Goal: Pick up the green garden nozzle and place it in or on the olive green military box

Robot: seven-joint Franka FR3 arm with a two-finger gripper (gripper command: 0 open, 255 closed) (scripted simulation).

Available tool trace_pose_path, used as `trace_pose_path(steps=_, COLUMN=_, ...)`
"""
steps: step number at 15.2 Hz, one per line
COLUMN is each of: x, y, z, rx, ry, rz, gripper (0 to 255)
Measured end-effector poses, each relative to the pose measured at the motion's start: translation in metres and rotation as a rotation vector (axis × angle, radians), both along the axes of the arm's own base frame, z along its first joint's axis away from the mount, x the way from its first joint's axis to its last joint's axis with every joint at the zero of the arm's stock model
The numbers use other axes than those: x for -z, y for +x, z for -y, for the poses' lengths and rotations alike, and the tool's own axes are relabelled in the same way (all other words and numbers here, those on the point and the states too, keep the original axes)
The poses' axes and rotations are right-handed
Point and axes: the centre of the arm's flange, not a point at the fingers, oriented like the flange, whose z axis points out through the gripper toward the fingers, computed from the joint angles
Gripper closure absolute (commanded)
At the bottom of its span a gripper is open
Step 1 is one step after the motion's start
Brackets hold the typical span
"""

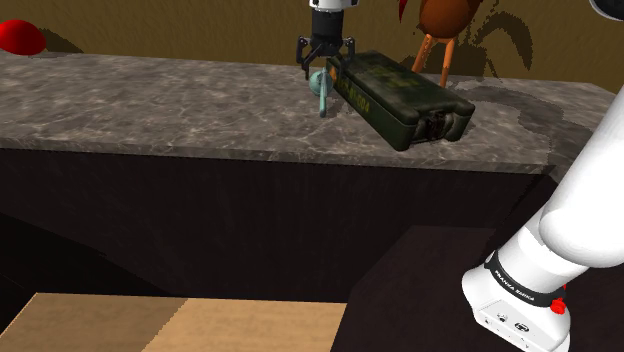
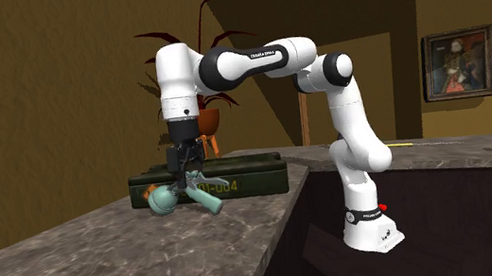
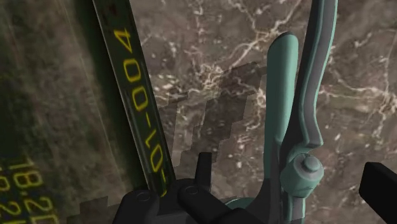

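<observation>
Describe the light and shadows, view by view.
Shoulder view: the counter is lit on top, its front face lies in gloom. Wrist view: a jagged, stair-stepped shadow falls on the marble between the box and the nozzle. Second exterior view: warm, dim light, no glare.

nozzle (image 2: 164, 201) beside box (image 2: 249, 179) on counter (image 2: 106, 262)

Shoulder camera is looking down over the counter (image 1: 150, 110) from beside the stand (image 1: 410, 290). Second camera is standing farther off, facing along the counter toward the arm (image 2: 352, 125). Wrist camera is pointing down, close. All are sharing the box (image 1: 400, 95).
</observation>
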Motion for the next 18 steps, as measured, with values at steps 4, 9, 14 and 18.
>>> trace_pose_path(steps=4, x=0.000, y=0.000, z=0.000, rx=0.000, ry=0.000, rz=0.000, gripper=255)
trace_pose_path(steps=9, x=0.000, y=0.000, z=0.000, rx=0.000, ry=0.000, rz=0.000, gripper=255)
trace_pose_path(steps=14, x=-0.011, y=0.000, z=0.000, rx=0.000, ry=0.000, rz=0.000, gripper=255)
trace_pose_path(steps=18, x=-0.032, y=0.000, z=0.000, rx=0.000, ry=0.000, rz=0.000, gripper=255)
